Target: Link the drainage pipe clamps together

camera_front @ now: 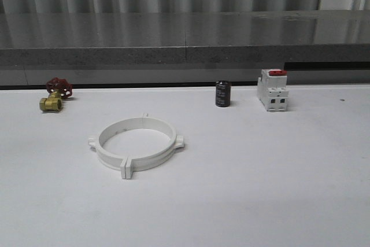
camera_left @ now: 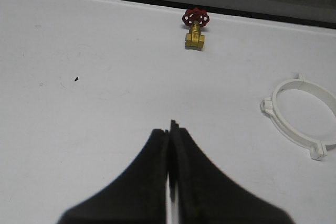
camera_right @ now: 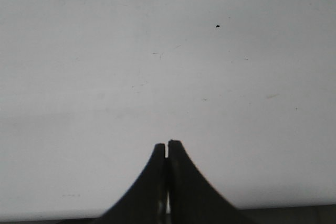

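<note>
Smooth white plastic drainage pipe clamps (camera_front: pixel 136 142) on a matt white table (camera_front: pixel 260 189); brass-coloured metal valve (camera_front: pixel 53 100).

Even, diffuse overhead light washed the white table (camera_front: pixel 277 189) bright with faint, soft shadows, while grain softened the front view and both near wrist foregrounds were blurred.

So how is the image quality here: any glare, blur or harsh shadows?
Front view: even, soft light, faint shadows under the drainage pipe clamps, streaky reflections on the grey ledge. Left wrist view: the left gripper is dark and soft-edged. Right wrist view: the right gripper likewise, the table nearly washed out.
</note>
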